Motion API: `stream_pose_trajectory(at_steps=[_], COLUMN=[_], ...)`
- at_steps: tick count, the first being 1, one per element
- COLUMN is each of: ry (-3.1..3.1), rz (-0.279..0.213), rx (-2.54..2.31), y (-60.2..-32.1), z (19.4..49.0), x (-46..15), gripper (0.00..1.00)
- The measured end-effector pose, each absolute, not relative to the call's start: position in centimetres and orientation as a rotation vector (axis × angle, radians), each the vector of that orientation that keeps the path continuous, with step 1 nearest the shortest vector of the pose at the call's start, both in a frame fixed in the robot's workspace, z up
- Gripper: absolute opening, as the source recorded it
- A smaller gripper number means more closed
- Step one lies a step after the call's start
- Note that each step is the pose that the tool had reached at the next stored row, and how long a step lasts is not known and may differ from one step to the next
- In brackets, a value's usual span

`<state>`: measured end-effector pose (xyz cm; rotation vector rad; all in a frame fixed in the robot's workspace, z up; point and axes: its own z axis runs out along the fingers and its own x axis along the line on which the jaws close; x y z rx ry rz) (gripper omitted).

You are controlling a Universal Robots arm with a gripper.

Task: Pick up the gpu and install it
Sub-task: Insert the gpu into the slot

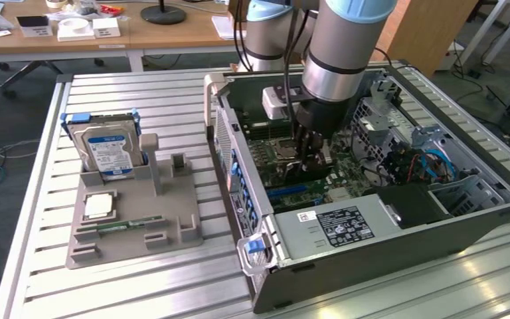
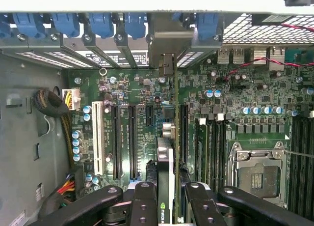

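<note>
The gpu (image 2: 167, 152) is a thin dark card seen edge-on in the wrist view. It stands upright between my black fingers (image 2: 144, 201), and its silvery end bracket (image 2: 166, 45) reaches the case's rear slot openings. My gripper (image 2: 171, 206) is shut on the gpu, just above the green motherboard (image 2: 147, 88) and in line with a long black expansion slot (image 2: 183, 132). In the exterior view, my gripper (image 1: 313, 156) reaches down into the open computer case (image 1: 397, 259), with the card's dark lower edge (image 1: 304, 176) close to the board.
A grey fixture (image 1: 131, 222) on the exterior view's left holds a silver hard drive (image 1: 109, 149), a processor chip (image 1: 98, 206) and a green memory stick (image 1: 127, 226). Inside the case are the power supply (image 1: 339, 226), the processor socket (image 2: 255, 174), blue slot latches (image 2: 100, 22) and cable bundles (image 2: 49, 100).
</note>
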<state>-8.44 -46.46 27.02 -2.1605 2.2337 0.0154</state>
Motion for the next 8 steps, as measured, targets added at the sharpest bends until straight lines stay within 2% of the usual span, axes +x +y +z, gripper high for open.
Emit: stream_pose_trajectory(at_steps=[8], ry=[2.234], rz=[0.015], rx=[-2.161], y=[-46.46], z=[26.84], x=[-8.46], gripper=[0.27])
